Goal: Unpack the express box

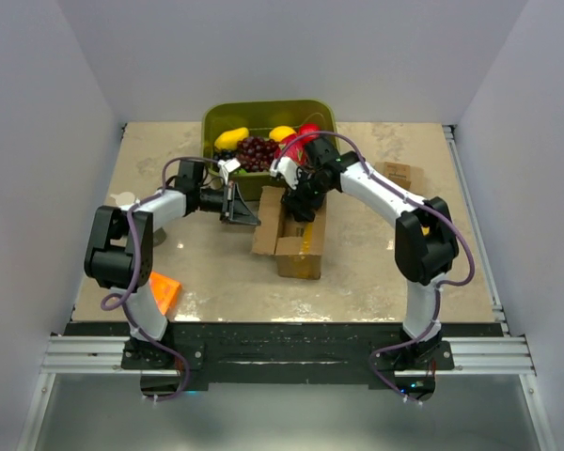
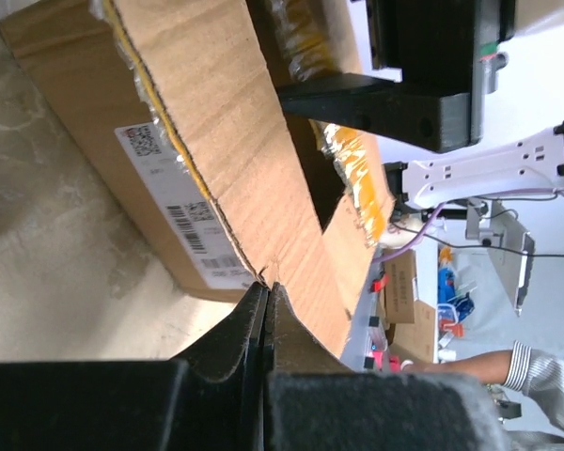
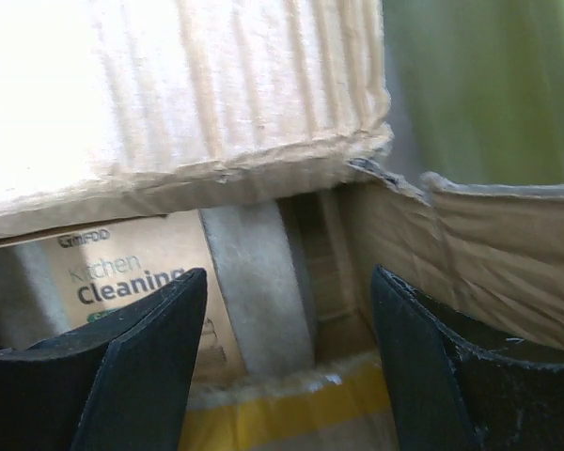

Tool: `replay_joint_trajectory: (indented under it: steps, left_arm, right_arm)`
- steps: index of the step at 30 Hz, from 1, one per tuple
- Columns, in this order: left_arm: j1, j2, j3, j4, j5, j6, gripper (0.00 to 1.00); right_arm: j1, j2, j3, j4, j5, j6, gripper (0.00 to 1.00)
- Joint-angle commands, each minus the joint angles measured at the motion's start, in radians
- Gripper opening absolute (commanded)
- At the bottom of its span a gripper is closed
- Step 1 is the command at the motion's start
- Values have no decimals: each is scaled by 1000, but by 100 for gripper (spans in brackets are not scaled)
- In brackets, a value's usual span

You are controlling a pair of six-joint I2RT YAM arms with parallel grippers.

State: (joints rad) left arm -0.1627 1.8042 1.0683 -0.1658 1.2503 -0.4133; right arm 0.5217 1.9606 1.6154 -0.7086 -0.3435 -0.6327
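Nearest, on the left of the counter (image 1: 216,272) by the left arm's base, lies a flat orange box (image 1: 164,290). Past it, at the middle of the counter, stands the express box (image 1: 291,240), its long axis running near to far and its top flaps thrown outward. The side facing the left wrist camera carries a white label (image 2: 183,202) with barcodes, and glossy yellowish tape (image 2: 357,169) clings along the flap edges.

The left gripper (image 2: 266,293) reaches in from the left with its fingers pressed together. Their tips sit right at the edge of the box's left flap, and I cannot tell whether any cardboard is pinched between them.

The right gripper (image 3: 287,362) hangs over the far end of the open box, pointing down into it. Its fingers stand well apart with nothing between them. Below them a pack (image 3: 141,282) printed "Kitchen Cleaning" lies inside the box, partly under a flap.

Farther right, well apart from the express box, sits a small brown block (image 1: 396,174).

At the far edge, just behind the box, is a green bin (image 1: 263,106) holding yellow fruit (image 1: 231,138), dark grapes (image 1: 257,151) and something red (image 1: 308,131).
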Motion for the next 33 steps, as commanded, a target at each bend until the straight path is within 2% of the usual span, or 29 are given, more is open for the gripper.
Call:
replay_joint_trajectory:
  steps: [1, 9, 12, 13, 17, 23, 33]
  left_arm:
    - [14, 27, 44, -139, -31, 111, 0]
    - [12, 49, 99, -163, -32, 171, 0]
    - [12, 56, 124, -181, -40, 189, 0]
    - [12, 57, 133, -189, -46, 197, 0]
    - [12, 57, 142, -193, -57, 202, 0]
    - [12, 52, 168, -193, -78, 192, 0]
    - [12, 34, 182, -159, -88, 166, 0]
  right_arm:
    - [-35, 118, 20, -164, -61, -125, 75]
    - [-35, 195, -89, -113, 47, -275, 74]
    - [-34, 210, -107, -155, 18, -317, 59]
    - [-35, 195, -109, -158, 9, -317, 38]
    - [-35, 88, -104, -143, -60, -294, 0]
    - [9, -174, -66, -91, -147, -231, 0]
    - [97, -313, -11, -115, -164, -101, 0]
